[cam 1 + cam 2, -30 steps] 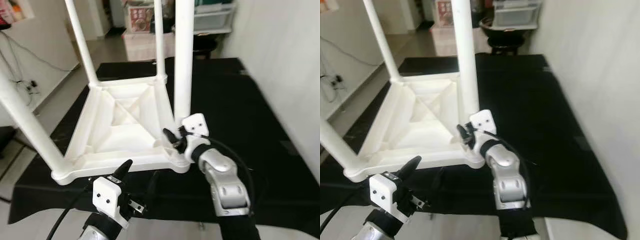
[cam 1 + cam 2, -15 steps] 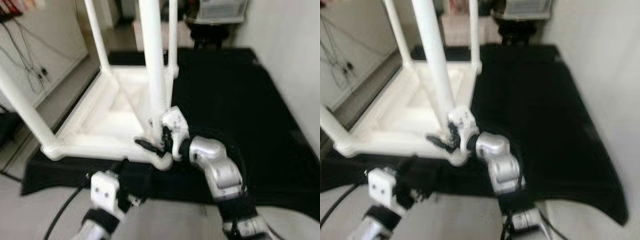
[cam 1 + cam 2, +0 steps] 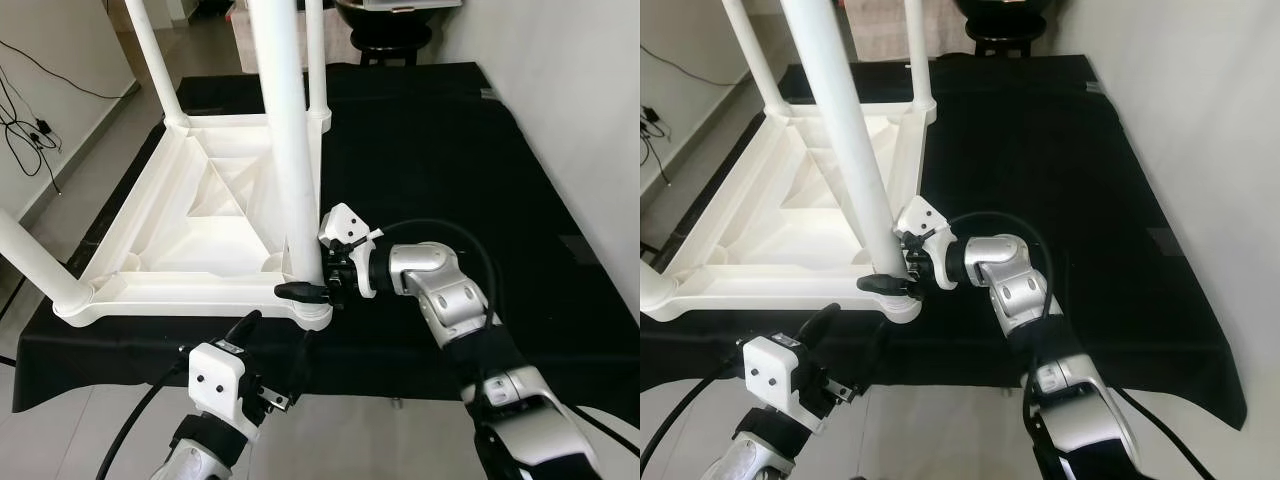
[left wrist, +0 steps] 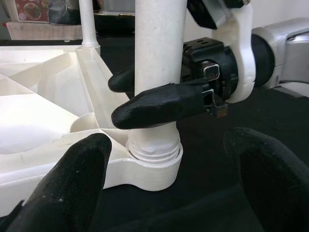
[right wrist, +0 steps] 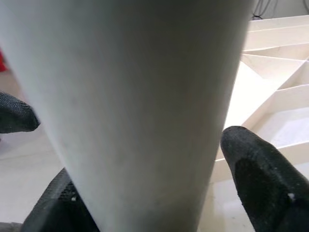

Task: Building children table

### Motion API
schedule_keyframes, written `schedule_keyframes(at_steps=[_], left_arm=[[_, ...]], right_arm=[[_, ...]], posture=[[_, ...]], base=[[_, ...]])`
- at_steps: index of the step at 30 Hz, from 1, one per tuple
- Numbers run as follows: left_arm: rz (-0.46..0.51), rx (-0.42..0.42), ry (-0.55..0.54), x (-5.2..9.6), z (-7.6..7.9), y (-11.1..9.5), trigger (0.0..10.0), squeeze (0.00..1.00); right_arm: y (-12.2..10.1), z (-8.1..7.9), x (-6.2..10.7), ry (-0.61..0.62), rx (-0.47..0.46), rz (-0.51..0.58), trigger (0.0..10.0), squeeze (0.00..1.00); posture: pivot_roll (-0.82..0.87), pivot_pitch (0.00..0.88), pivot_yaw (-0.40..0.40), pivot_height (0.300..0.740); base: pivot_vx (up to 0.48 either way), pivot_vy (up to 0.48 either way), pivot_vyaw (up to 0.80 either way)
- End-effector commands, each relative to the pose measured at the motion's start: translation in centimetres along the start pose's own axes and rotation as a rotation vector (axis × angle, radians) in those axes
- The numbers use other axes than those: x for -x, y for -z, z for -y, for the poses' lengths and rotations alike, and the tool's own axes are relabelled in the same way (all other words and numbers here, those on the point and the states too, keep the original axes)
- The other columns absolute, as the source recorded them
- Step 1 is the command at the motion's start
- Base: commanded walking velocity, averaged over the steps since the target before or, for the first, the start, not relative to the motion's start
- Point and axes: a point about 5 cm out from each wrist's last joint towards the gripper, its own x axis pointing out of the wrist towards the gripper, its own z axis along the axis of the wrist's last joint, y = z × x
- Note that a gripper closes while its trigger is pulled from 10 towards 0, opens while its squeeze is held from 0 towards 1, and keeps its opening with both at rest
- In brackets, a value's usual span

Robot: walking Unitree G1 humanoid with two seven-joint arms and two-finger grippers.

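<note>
**Right gripper clasps the near table leg at its socket**

A white plastic children's table (image 3: 190,225) lies upside down on a black cloth mat (image 3: 470,170) that covers a larger table, its ribbed underside facing up and its round white legs pointing upward from the corners. The near white tubular leg (image 3: 285,150) stands upright in the corner socket closest to the robot, and a ring of thread shows just above the socket collar in the left wrist view.

The right gripper (image 3: 312,283) reaches in from the robot's right, with its silver arm bent across the mat. Its two black fingers (image 4: 161,104) lie one on each side of this leg, low down and just above the socket, clenched against the tube. In the right wrist view the leg sits between the fingers and touches them.

The left gripper (image 3: 272,336) hovers low at the near edge of the mat, just in front of the same table corner. Its fingers (image 4: 77,181) are spread wide apart and hold nothing; they stay clear of the table.

Black cables hang on the robot's left, against the wall.
</note>
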Motion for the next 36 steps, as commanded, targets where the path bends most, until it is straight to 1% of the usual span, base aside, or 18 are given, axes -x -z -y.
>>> schedule_keyframes(at_steps=[1,7,13,14,16,17,18,20,21,23,24,25,26,28,33,34,35,36], left_arm=[[-0.002,0.001,-0.002,0.2,0.3,0.0,10.0,0.0],[-0.001,0.002,-0.003,0.2,0.3,0.0,10.0,0.0],[-0.002,0.007,0.0,0.2,0.3,0.0,10.0,0.0],[-0.002,0.008,0.001,0.3,0.2,0.0,10.0,0.0],[-0.003,0.008,0.001,0.3,0.2,0.0,10.0,0.0],[-0.003,0.008,0.001,0.3,0.1,0.0,10.0,0.0],[-0.003,0.007,0.0,0.3,0.1,0.0,10.0,0.0],[-0.003,0.007,0.0,0.3,0.1,0.0,10.0,0.0],[-0.003,0.006,0.0,0.3,0.1,0.0,10.0,0.0],[-0.003,0.006,0.0,0.3,0.1,0.0,10.0,0.0],[-0.004,0.005,-0.001,0.3,0.0,0.0,10.0,0.0],[-0.004,0.005,-0.001,0.3,0.0,0.0,10.0,0.0],[-0.004,0.004,-0.003,0.3,0.0,0.1,10.0,0.0],[-0.004,0.004,-0.002,0.2,0.0,0.1,10.0,0.0],[-0.003,0.002,-0.008,0.2,0.0,0.2,10.0,0.0],[-0.002,0.001,-0.01,0.3,0.0,0.1,10.0,0.0],[-0.002,0.001,-0.01,0.3,0.0,0.1,10.0,0.0],[-0.002,0.001,-0.011,0.3,0.0,0.1,10.0,0.0]], right_arm=[[1.3,0.2,-0.3,0.033,-0.025,-0.043,0.0,0.0],[1.9,-0.2,-0.2,0.044,-0.051,-0.028,0.0,0.0],[2.2,-0.1,1.6,0.158,-0.117,0.035,0.0,0.0],[2.4,0.1,2.2,0.289,-0.133,0.046,0.0,0.0],[2.4,0.1,2.4,0.34,-0.139,0.047,0.0,0.0],[2.7,0.6,2.6,0.46,-0.15,0.038,0.0,0.0],[3.0,1.6,3.5,0.706,-0.131,0.017,0.0,0.0],[3.0,1.6,3.5,0.706,-0.131,0.017,0.0,0.0],[3.5,1.7,4.6,0.88,-0.197,0.009,0.0,0.0],[3.5,1.7,4.6,0.88,-0.197,0.009,0.0,0.0],[3.7,0.9,5.0,0.983,-0.205,0.005,0.0,0.0],[3.7,0.9,5.0,0.983,-0.205,0.005,0.0,0.0],[4.0,-0.2,4.3,0.991,-0.228,0.002,0.0,0.0],[3.5,-1.8,2.3,0.919,-0.244,0.023,0.0,0.0],[2.3,-2.4,0.8,0.819,-0.252,0.048,0.0,0.0],[1.9,-2.6,0.4,0.779,-0.258,0.056,1.0,0.0],[1.9,-2.6,0.4,0.779,-0.258,0.056,1.0,0.0],[1.4,-2.8,-0.1,0.717,-0.248,0.075,10.0,0.0]], posture=[[-0.01,0.14,-0.002,0.74],[-0.02,0.144,-0.002,0.74],[-0.04,0.146,0.007,0.74],[-0.05,0.146,0.01,0.74],[-0.05,0.146,0.01,0.74],[-0.05,0.147,0.01,0.74],[-0.05,0.147,0.011,0.74],[-0.05,0.147,0.011,0.74],[-0.05,0.147,0.011,0.74],[-0.05,0.147,0.011,0.74],[-0.04,0.144,0.013,0.74],[-0.04,0.144,0.013,0.74],[-0.05,0.136,0.017,0.74],[-0.04,0.132,0.011,0.74],[-0.03,0.126,0.011,0.74],[-0.03,0.126,0.011,0.74],[-0.03,0.126,0.011,0.74],[-0.02,0.127,0.014,0.74]], base=[[0.0,0.0,0.0],[0.0,0.0,0.0],[0.0,0.0,0.0],[0.0,0.0,0.0],[0.0,0.0,0.0],[0.0,0.0,0.0],[0.0,0.0,0.0],[0.0,0.0,0.0],[0.0,0.0,0.0],[0.0,0.0,0.0],[0.0,0.0,0.0],[0.0,0.0,0.0],[0.0,0.0,0.0],[0.0,0.0,0.0],[0.0,0.0,0.0],[0.0,0.0,0.0],[0.0,0.0,0.0],[0.0,0.0,0.0]])
